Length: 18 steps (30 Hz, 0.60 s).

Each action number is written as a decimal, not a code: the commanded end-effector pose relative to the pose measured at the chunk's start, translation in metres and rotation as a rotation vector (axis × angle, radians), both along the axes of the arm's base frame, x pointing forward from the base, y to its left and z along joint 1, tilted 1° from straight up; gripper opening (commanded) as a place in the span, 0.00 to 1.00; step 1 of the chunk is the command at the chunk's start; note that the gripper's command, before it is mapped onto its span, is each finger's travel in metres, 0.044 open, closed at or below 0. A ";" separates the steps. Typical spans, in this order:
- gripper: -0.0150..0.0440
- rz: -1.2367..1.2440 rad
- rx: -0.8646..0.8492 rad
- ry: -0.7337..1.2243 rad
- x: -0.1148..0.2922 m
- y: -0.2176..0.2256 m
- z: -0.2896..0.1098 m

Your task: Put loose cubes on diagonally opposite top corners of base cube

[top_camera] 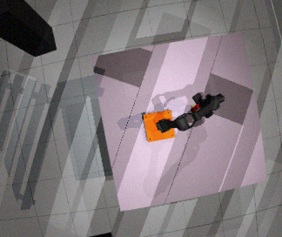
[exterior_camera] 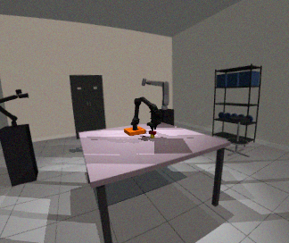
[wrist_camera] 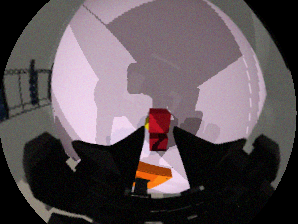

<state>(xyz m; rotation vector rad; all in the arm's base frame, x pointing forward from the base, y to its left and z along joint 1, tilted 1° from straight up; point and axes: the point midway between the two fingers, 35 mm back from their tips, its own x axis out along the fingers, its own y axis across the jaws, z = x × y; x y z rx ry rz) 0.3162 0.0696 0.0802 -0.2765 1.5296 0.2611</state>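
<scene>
Red cube (wrist_camera: 158, 128) is your concern here, and it sits right between the jaws in the wrist view, so read the rest of the scene down to it.

Your largest reference is the pale lilac table (top_camera: 227, 174), crossed by grey shadow bands. On it stands the black arm (top_camera: 184, 122), bolted to an orange base plate (top_camera: 149, 135) near the table's middle. From that plate, in the top view, the arm reaches out toward about 2 o'clock and ends in the gripper (top_camera: 196, 106), pointing downward.

The fingers are spread a little wider than the red cube. They flank it at 9 and 3 o'clock without pinching it, so you are holding nothing.

In the exterior view the red cube rests low, close to the table, with a small yellow piece (exterior_camera: 152, 136) directly under it at 6 o'clock. I judge that to be the base cube, though it is too small to be sure. I cannot find the second loose cube in any view.

The coming move turns on one thing: the cube lies dead centre between the fingers, straight along their reach at 12 o'clock in the wrist view. You should withdraw straight back, without sideways drift, or a finger may nudge it off its corner.
</scene>
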 end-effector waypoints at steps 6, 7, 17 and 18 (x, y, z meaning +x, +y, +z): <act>0.60 -0.001 0.003 -0.012 0.002 0.001 0.014; 0.60 -0.001 0.003 -0.012 0.002 0.001 0.015; 0.60 -0.001 0.003 -0.012 0.002 0.001 0.026; 0.60 -0.001 0.003 -0.012 0.002 0.001 0.028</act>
